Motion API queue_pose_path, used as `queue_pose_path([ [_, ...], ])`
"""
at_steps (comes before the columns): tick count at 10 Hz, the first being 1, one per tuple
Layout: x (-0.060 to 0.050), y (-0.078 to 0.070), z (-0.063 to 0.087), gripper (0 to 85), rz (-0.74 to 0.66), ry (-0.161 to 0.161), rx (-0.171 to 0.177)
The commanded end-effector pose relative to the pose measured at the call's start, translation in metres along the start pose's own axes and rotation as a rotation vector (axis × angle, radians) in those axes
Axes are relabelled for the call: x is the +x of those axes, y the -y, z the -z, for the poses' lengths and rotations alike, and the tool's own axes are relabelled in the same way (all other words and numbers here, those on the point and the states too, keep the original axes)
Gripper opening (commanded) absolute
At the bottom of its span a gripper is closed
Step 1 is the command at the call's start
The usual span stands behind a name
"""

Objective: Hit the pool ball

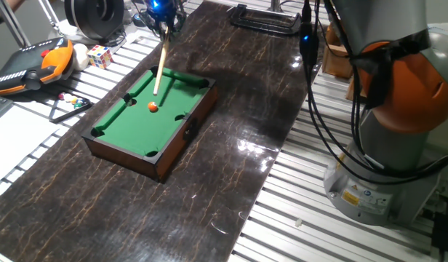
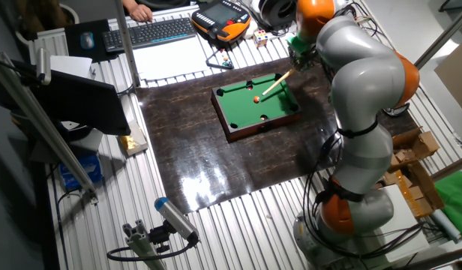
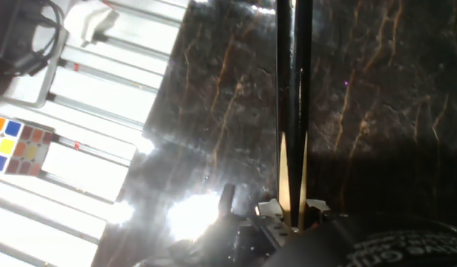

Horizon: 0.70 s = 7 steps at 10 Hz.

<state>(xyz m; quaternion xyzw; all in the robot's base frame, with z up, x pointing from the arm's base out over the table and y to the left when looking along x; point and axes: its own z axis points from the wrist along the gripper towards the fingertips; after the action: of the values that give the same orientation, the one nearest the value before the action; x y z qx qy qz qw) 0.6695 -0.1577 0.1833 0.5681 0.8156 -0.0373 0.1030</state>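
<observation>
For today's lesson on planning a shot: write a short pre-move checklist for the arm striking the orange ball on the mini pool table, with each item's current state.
1. Cue stick held in gripper: ok.
2. Cue tip close behind the orange pool ball: ok; the tip sits just above it in one fixed view.
3. Tip touching the ball: no.
4. Ball resting on the felt of the mini pool table, clear of pockets: ok.
5. No other balls on the felt blocking the path: ok.
6. Ball visible in hand view: not ok.

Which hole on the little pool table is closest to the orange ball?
The side pocket on the long rail at the side of the pool table away from the robot's base. The pool ball sits mid-felt; the corner pockets are all farther away.
</observation>
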Motion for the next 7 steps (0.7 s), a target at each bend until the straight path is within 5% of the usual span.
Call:
queue_pose_path([
  [1, -0.0024, -0.0008, -0.0006, 0.7, 0.007, 0.007, -0.001],
  [3, -0.0063, -0.0036, -0.004, 0.7, 0.014, 0.042, -0.012],
  [7, -0.0081, -0.0071, -0.0079, 0.7, 0.022, 0.05, -0.02],
])
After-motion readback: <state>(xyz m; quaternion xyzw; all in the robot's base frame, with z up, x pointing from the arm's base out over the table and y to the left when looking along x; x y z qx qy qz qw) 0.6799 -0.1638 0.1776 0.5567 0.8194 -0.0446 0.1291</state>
